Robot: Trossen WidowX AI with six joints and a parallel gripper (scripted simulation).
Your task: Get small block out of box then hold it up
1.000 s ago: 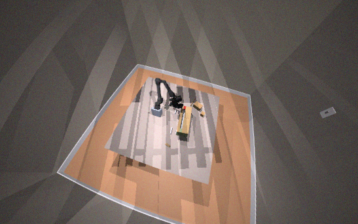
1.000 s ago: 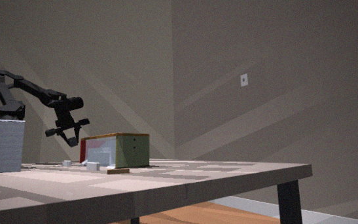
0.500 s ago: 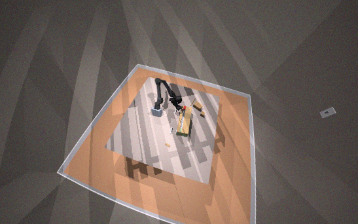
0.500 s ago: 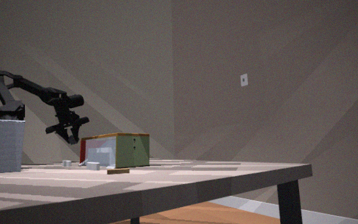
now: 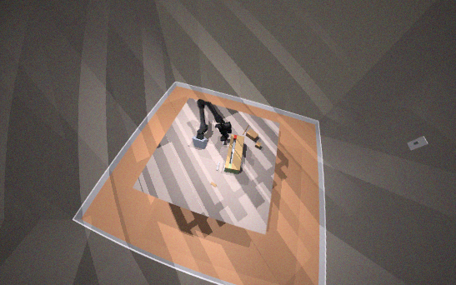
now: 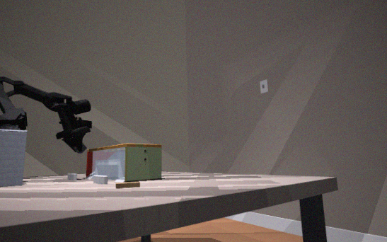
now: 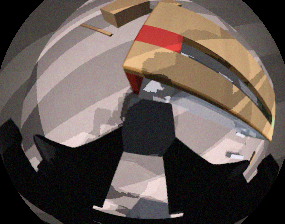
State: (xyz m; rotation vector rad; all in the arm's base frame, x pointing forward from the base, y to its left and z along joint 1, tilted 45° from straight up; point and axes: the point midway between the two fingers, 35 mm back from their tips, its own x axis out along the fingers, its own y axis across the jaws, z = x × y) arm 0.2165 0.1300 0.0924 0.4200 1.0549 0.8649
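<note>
My gripper point(image 5: 225, 142) point(image 6: 80, 150) is empty. The fingertips are above the table, at about the height of the box's top, just outside the red end on the clear-front side. The box point(image 5: 238, 152) point(image 6: 143, 163) point(image 7: 213, 42) stands upright, with a tan top, a long slot in it, a red end near the gripper and a green end farther away. The shelf is hard to make out.
Small pale pieces point(image 6: 71, 176) point(image 6: 100, 179) point(image 7: 235, 156) lie before the clear front. A flat tan piece point(image 5: 213, 184) point(image 6: 128, 185) lies beyond them. A brown block point(image 5: 252, 134) point(image 7: 125, 13) and a thin stick point(image 7: 96, 30) lie behind the box. The arm stands on a grey pedestal point(image 5: 200, 143) point(image 6: 1, 159).
</note>
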